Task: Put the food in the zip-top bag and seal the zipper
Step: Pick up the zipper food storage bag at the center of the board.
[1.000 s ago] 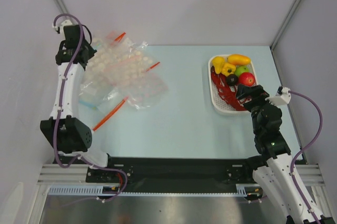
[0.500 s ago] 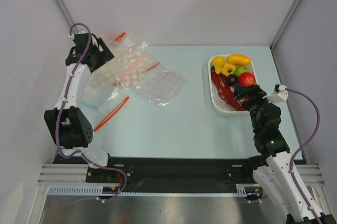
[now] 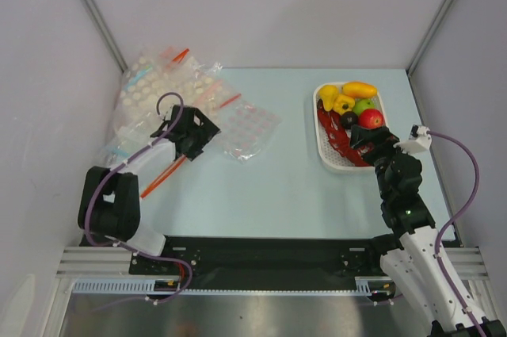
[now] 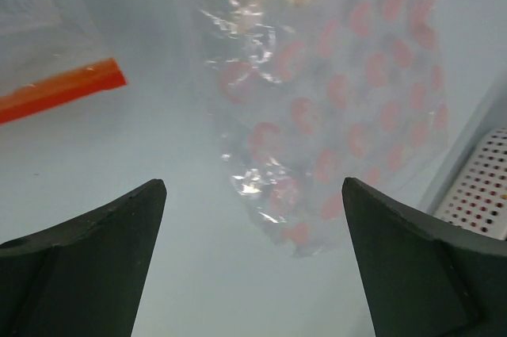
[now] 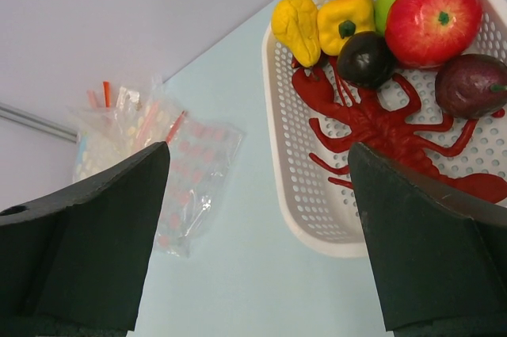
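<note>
Both the left gripper (image 4: 253, 194) and the right gripper (image 5: 257, 162) are wide open and hold nothing, and the bag (image 4: 43, 32), upper left in the left wrist view, looks thin, soft and slippery, so pinch its stiffer zipper (image 4: 59, 91).

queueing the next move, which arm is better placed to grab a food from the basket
Right. The right claw, open, hangs at the near end of the basket by the lobster; the left claw is far off over the dotted bags.

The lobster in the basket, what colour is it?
Red; the lobster shows best in the right wrist view.
</note>
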`<state>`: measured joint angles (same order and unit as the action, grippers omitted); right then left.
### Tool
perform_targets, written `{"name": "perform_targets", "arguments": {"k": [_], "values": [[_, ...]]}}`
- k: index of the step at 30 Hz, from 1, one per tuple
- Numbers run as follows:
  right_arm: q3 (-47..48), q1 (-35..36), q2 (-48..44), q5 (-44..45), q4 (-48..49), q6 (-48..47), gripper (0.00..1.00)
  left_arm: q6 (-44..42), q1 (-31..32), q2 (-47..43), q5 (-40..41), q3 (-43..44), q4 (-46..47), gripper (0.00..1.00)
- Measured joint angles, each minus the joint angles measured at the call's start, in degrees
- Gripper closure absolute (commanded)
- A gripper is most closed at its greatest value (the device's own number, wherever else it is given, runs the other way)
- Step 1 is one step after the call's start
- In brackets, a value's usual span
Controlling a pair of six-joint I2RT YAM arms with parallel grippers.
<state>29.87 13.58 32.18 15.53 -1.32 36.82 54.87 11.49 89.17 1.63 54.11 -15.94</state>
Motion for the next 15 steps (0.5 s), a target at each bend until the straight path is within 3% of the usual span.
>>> {"name": "perform_targets", "arguments": {"k": [7, 15], "values": [[0.0, 0.0, 0.3, 0.0, 0.3, 0.0, 0.0, 7.3, 5.8, -9.2, 3.7, -4.1, 10.6, 0.0], [0.0, 0.0, 0.4, 0.0, 0.3, -0.3, 0.0, 10.5, 6.4, -8.8, 5.6, -6.3, 13.6, 0.0]]}}
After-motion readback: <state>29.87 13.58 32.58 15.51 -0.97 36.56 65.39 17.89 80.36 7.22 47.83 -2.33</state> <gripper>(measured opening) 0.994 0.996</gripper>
